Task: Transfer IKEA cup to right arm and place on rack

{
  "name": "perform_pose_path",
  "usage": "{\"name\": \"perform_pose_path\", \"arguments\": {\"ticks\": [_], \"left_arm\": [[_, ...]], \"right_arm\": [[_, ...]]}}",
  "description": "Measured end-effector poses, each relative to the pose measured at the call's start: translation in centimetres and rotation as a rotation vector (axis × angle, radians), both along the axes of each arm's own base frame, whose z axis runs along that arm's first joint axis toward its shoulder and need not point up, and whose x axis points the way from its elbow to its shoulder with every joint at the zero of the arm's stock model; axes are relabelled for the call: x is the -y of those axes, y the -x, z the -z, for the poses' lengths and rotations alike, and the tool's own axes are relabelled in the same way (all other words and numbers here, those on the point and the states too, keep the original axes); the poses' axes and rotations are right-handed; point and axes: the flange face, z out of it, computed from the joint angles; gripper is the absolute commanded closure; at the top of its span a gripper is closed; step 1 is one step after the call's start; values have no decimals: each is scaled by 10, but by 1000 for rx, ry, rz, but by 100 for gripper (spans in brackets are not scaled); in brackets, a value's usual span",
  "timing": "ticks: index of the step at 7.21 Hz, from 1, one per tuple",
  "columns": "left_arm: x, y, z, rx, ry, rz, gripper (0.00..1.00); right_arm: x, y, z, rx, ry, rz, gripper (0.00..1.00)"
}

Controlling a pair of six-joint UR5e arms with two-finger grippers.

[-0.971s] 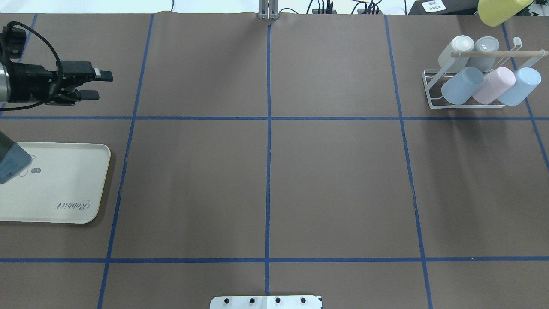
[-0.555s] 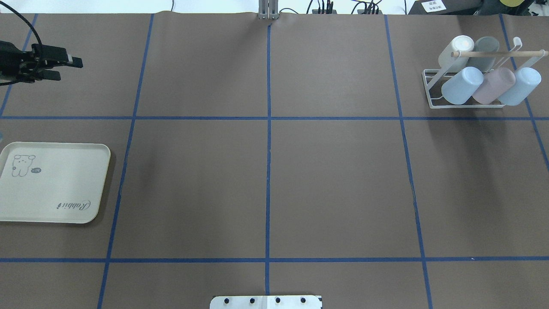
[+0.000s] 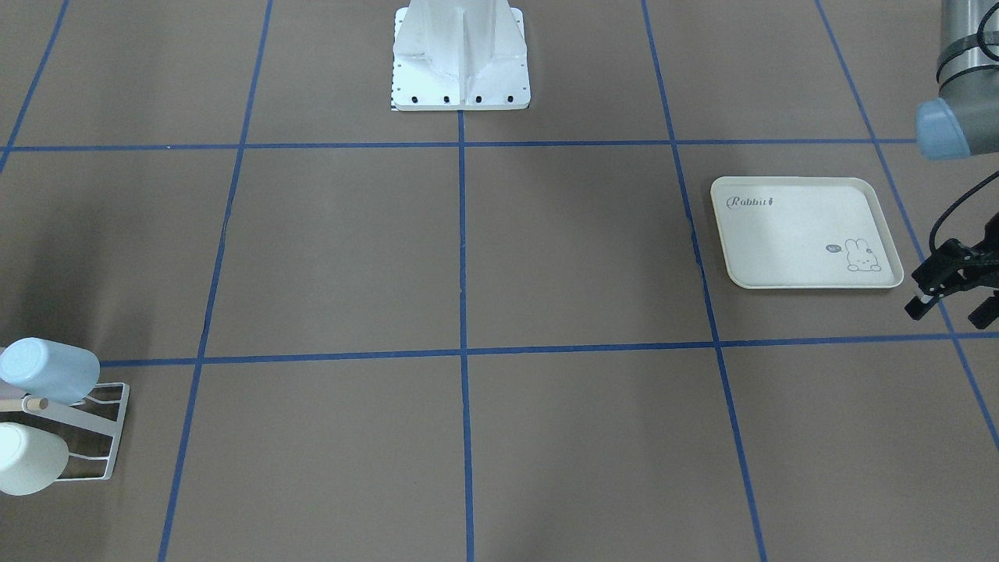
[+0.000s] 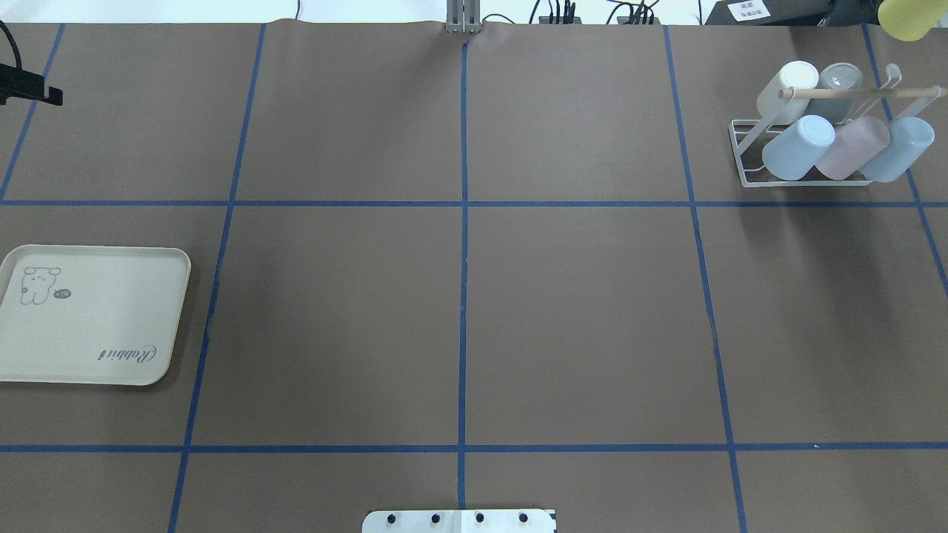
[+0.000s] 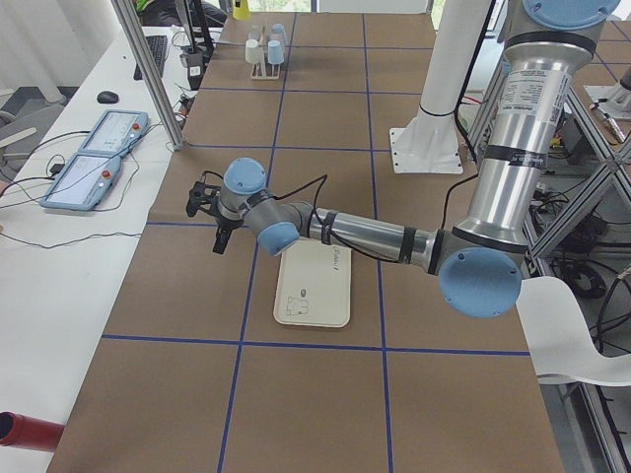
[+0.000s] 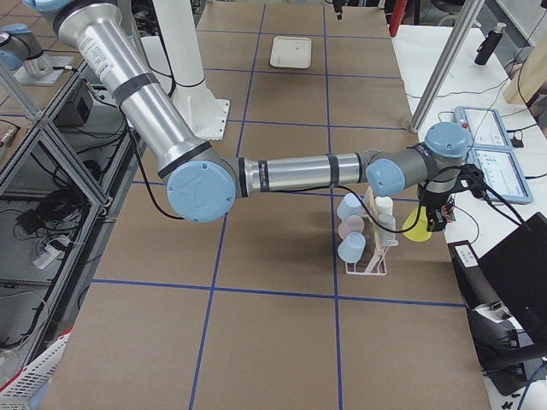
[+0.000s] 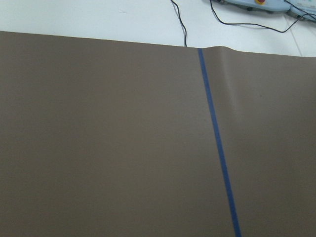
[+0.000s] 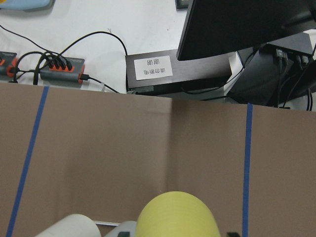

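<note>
Right wrist-mounted view shows the yellow cup, smooth and rounded, close up; overhead clips it at the corner. The left gripper gapes empty; the right gripper has its jaws closed on the yellow cup.

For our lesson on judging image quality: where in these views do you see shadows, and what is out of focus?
Overhead exterior: a soft shadow lies on the brown paper below the rack. Exterior front-facing: a dark patch falls above the rack at the left edge. Right wrist-mounted: the yellow cup, close to the lens, looks soft-edged; the cables behind are crisper.
</note>
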Motion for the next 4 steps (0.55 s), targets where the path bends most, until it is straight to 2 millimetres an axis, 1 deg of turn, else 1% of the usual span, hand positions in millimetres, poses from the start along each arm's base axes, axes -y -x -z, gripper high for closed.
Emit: {"name": "perform_pose_path", "arguments": {"ticks": [1, 2, 4], "left_arm": [[-6, 4, -14, 24, 7, -14, 0], [-12, 5, -24, 37, 15, -24, 0], [-15, 6, -30, 45, 24, -29, 0]], "right_arm": [[-1, 2, -12, 0, 24, 21, 89], [-2, 5, -18, 12, 53, 37, 89], [-6, 6, -24, 36, 74, 57, 89]]}}
